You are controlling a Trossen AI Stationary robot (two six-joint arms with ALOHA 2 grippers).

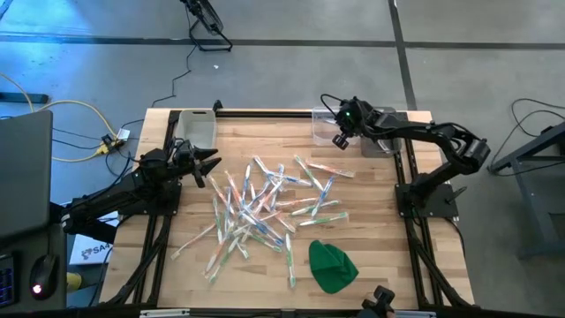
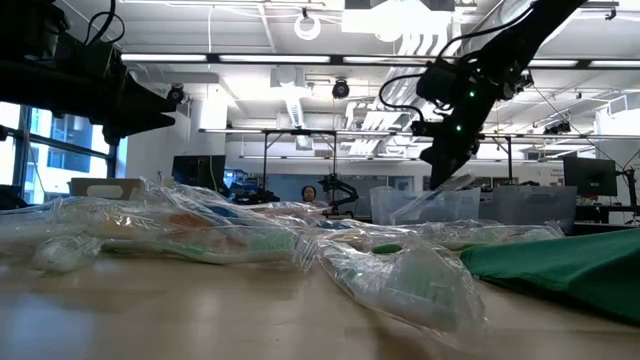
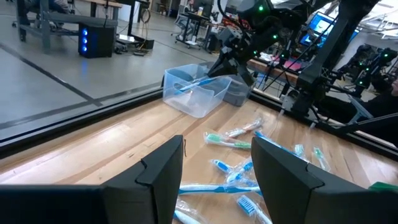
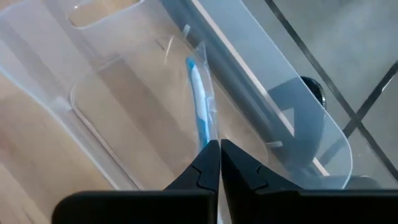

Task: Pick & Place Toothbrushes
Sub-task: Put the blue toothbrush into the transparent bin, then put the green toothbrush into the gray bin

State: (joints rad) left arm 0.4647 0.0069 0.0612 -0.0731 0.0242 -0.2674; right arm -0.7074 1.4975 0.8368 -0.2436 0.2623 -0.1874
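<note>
While over bin (image 4: 93, 106), right claw (image 4: 219, 163) pinches toothbrush (image 4: 200, 115)

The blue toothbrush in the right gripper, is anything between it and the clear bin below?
Nothing visible. The right gripper, shut on the wrapped blue toothbrush, holds it over the clear rectangular plastic bin, whose open floor directly below looks bare.

Strip lights (image 2: 170, 57) are glowing across the white ceiling (image 2: 250, 25), grey concrete floor (image 1: 291, 75) is surrounding the wooden worktop (image 1: 380, 190).
</note>
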